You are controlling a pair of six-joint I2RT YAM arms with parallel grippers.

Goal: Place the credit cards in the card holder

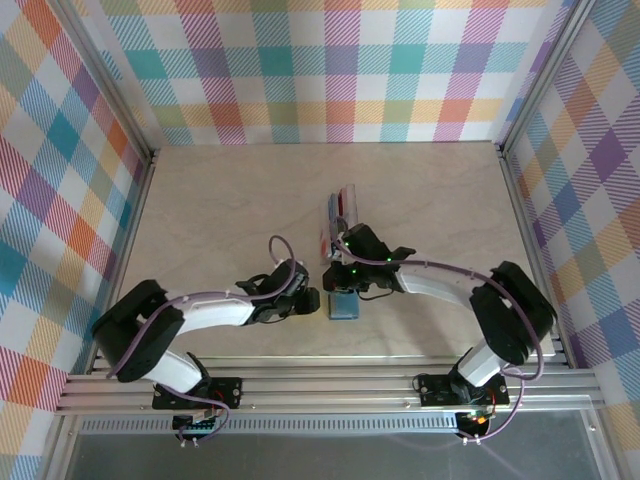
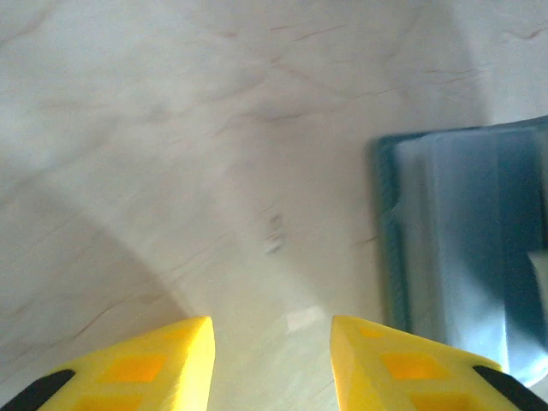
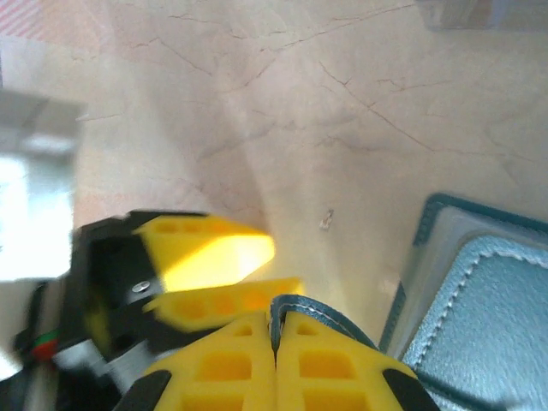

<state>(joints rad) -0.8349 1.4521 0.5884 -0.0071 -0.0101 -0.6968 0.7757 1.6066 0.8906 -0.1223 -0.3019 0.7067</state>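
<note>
Right wrist: right claw (image 3: 276, 318) pinches card holder (image 3: 479, 325) edge; hold steady. Left claw (image 2: 272, 342) part-open, empty: fetch credit cards (image 1: 338, 210).

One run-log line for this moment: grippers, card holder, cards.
right gripper: shut on card holder edge | left gripper: open, empty, beside card holder | credit cards: pile lying beyond card holder

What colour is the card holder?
Dark teal-blue card holder, with pale stitching near its edge; clearest in the right wrist view.
</note>
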